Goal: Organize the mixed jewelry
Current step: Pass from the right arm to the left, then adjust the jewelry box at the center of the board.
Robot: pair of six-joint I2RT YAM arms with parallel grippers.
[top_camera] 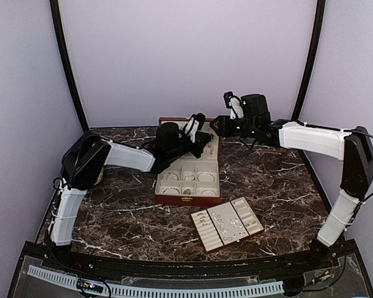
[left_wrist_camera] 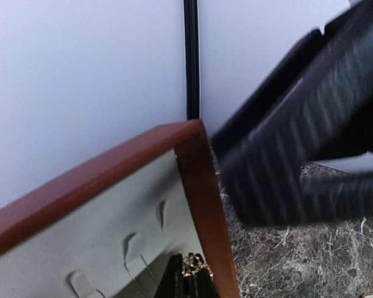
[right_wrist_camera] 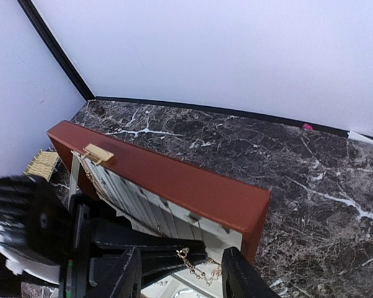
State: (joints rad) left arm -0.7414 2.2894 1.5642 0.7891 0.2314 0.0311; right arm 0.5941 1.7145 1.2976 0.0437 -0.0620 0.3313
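Note:
A thin gold chain hangs from the tips of my left gripper, which is shut on its clasp end. The gripper sits right against the cream lining of the upright lid of the red-brown wooden box. My right gripper is open, its fingers on either side of the left fingertips and the chain, close to the lid's right end. In the top view both grippers meet at the lid. Small silvery pieces lie on the cream slotted tray.
The box's compartments hold several ring-like pieces. The lid has small hooks and a brass clasp. Other chains hang on the lid's left part. A woven item lies at the back left. The purple back wall is close behind.

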